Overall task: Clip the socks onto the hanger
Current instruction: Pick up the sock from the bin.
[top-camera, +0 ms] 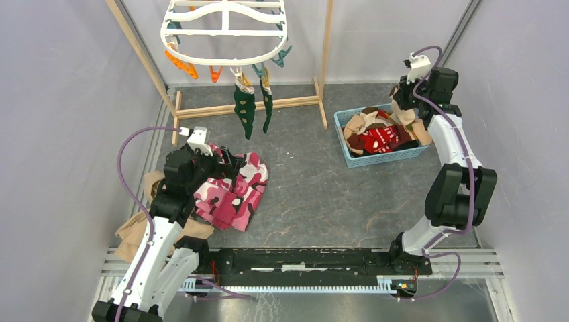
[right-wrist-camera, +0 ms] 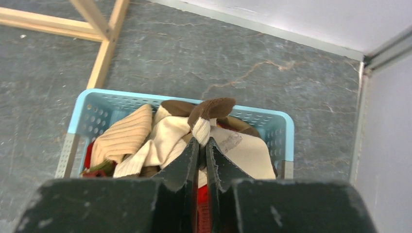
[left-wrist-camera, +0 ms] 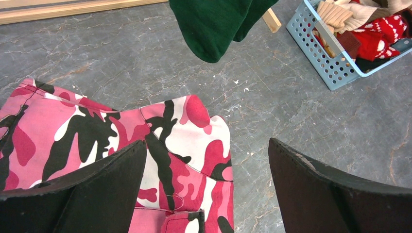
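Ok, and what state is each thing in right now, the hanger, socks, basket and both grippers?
hanger: hanging, two clips in use.
green socks: clipped on, dangling.
basket: holds a pile of socks.
pink camouflage garment: crumpled on the table.
left gripper: open, above the pink camouflage garment.
right gripper: shut on a brown and cream sock at the basket.

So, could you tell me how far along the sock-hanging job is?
Done: two dark green fabric socks hang clipped on the white plastic oval hanger. In hand: the right arm's fingers pinch a brown-and-cream sock over the pale blue plastic basket. Remaining: several socks in that basket; the left arm's fingers stand open above the pink camouflage garment.
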